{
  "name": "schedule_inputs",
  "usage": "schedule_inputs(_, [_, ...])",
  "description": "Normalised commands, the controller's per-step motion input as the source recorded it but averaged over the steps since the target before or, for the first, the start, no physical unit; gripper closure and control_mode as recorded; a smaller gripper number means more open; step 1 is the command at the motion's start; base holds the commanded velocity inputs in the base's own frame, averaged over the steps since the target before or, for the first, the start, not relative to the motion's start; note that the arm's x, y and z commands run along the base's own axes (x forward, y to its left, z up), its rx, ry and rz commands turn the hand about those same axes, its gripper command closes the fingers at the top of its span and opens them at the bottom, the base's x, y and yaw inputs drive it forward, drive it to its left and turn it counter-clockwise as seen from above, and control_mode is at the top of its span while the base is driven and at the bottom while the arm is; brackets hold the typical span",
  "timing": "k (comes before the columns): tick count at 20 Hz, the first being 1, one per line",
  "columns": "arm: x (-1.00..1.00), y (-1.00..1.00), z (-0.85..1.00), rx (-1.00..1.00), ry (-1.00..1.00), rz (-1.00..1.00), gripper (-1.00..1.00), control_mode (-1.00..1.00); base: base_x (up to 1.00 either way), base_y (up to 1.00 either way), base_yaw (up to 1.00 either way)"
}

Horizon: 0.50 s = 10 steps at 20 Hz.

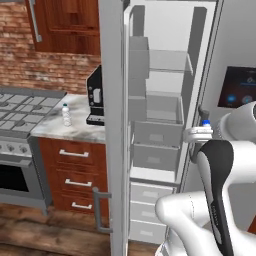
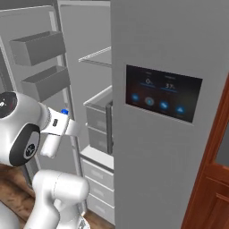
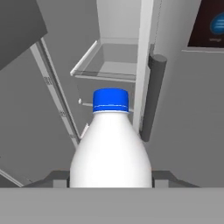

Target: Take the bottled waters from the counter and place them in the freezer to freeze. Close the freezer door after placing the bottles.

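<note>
Ahead of the hand (image 3: 111,186) stands the freezer (image 1: 165,110), its freezer door (image 1: 112,125) swung wide; the hand grips one bottle (image 3: 111,148), cap pointing up; far left, another bottle (image 1: 66,115) sits on the counter (image 1: 60,129).

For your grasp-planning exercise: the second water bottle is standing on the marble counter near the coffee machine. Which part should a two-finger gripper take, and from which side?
Grip the bottle around its straight mid-body, below the cap. It stands upright, so come in level from the open counter front. The coffee machine stands to its right and the stove to its left, so the front looks freest.
</note>
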Motion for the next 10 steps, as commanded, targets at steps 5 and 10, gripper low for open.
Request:
schedule_inputs(5, [0.0,0.0,0.0,0.0,0.0,0.0,1.0,1.0,0.19,0.23,0.0])
schedule_inputs(10, [0.0,0.0,0.0,0.0,0.0,0.0,1.0,1.0,0.27,0.42,0.0])
